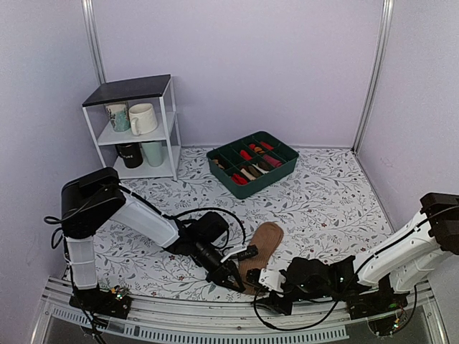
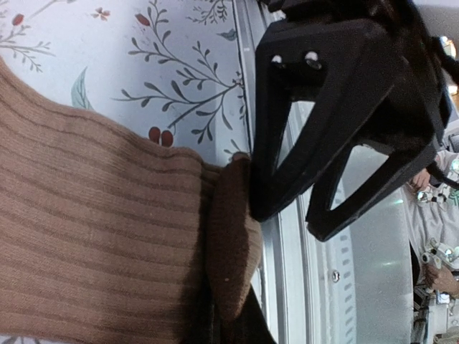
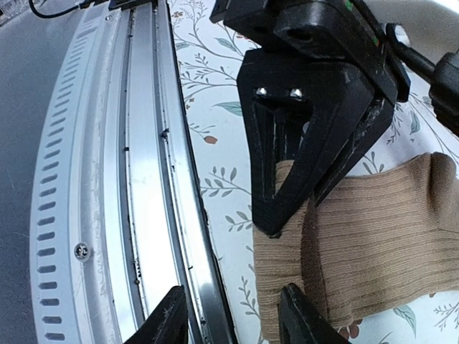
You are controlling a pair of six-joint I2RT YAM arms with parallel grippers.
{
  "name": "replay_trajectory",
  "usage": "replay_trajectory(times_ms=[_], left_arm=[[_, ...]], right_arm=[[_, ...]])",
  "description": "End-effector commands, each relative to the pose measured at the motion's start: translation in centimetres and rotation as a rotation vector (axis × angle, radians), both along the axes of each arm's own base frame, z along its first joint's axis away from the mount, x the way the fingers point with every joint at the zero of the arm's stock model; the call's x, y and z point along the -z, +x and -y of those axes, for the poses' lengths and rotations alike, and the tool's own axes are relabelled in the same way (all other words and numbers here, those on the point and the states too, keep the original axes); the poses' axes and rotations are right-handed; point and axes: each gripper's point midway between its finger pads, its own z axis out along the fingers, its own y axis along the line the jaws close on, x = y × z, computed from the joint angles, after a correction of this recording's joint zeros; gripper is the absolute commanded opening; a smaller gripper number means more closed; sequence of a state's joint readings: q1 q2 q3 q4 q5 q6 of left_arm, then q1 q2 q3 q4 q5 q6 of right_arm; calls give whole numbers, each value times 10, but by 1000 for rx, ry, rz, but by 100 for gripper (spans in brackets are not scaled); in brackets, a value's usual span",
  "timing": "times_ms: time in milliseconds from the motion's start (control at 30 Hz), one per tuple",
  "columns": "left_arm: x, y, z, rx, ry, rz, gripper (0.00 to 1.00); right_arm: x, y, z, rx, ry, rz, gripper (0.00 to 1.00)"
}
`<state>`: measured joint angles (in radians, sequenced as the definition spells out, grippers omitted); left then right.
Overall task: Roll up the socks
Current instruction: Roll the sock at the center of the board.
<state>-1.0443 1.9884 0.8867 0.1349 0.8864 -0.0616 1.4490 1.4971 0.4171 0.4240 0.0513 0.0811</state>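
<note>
The tan-brown ribbed socks [image 1: 264, 247] lie as a flat strip on the floral table, with the near end at the table's front edge. In the left wrist view the tan body [image 2: 93, 236] ends in a dark brown cuff [image 2: 233, 236]. My left gripper [image 2: 233, 324] is shut on that cuff; it also shows in the top view [image 1: 231, 276] and the right wrist view [image 3: 308, 143]. My right gripper [image 3: 233, 319] is open right beside it, one fingertip [image 3: 297, 315] over the sock's end [image 3: 373, 229] and the other over the metal rail. It shows in the top view [image 1: 269, 283].
A metal rail [image 1: 215, 322] runs along the table's near edge, just under both grippers. A green divided tray [image 1: 215, 166] with rolled socks sits at the back centre. A white shelf [image 1: 136, 129] with mugs stands at the back left.
</note>
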Motion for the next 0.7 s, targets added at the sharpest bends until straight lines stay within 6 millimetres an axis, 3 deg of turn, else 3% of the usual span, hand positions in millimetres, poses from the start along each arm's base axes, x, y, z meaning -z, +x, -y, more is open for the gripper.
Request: replay_trajectory(times_ms=[0, 167, 500, 667], left_arm=[[38, -12, -29, -22, 182, -73, 0], [39, -13, -29, -17, 179, -76, 0], [39, -13, -29, -17, 177, -79, 0], [41, -13, -28, -13, 177, -86, 0]], right_arm=[[15, 7, 3, 16, -83, 53, 43], [23, 10, 6, 53, -129, 79, 42], [-17, 25, 15, 116, -28, 175, 43], [-9, 14, 13, 57, -34, 142, 45]])
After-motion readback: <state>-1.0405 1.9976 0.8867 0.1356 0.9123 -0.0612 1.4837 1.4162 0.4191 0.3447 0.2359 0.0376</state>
